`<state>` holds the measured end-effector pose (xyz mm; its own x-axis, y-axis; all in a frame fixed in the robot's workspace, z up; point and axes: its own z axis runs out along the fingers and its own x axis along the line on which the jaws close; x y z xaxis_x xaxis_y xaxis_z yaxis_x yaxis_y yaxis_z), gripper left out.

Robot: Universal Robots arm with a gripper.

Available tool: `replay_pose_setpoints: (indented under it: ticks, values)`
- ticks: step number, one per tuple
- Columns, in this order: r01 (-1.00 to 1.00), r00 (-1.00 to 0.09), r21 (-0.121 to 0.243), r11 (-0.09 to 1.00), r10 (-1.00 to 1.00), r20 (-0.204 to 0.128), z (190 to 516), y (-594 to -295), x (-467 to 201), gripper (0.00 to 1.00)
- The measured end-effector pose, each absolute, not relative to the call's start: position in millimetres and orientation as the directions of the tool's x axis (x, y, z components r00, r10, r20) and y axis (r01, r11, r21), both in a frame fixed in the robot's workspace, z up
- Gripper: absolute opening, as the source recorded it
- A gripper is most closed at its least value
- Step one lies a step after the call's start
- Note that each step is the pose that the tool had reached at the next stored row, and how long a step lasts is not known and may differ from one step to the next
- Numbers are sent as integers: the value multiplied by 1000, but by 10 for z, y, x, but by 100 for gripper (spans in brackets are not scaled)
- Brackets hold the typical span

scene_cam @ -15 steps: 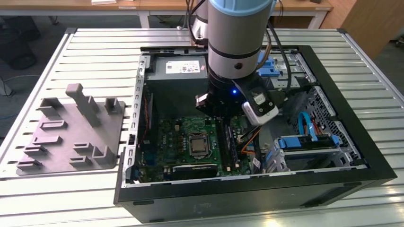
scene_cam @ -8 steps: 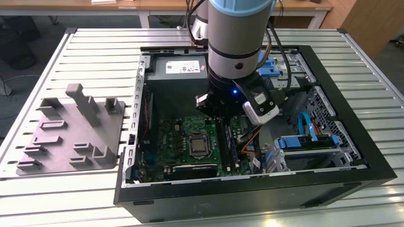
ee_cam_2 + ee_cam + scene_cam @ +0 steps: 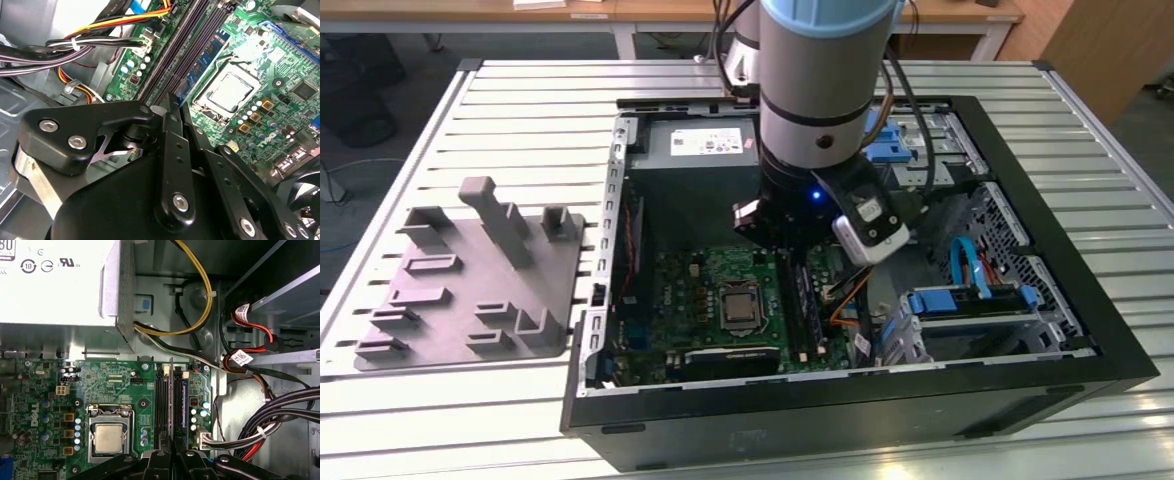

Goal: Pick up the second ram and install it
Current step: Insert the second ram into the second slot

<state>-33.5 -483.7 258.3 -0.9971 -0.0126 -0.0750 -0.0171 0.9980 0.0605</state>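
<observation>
Over the motherboard's (image 3: 120,390) slot-side edge, we see the gripper (image 3: 172,442) pinching the ram (image 3: 172,400) edge-on, its long axis parallel to the slots (image 3: 161,405) directly beneath.

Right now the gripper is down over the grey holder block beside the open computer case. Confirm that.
Wrong in one respect: the gripper is down inside the open computer case, over the motherboard's memory slots, not over the grey holder block, which stands beside the case. The exterior view shows this.
</observation>
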Motion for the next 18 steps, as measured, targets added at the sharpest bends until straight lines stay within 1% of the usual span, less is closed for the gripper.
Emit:
replay_pose_setpoints:
  ticks: [18]
  values:
    - [-17, -997, 59, 998, -13, -75, 2545, -4856, -347, 14]
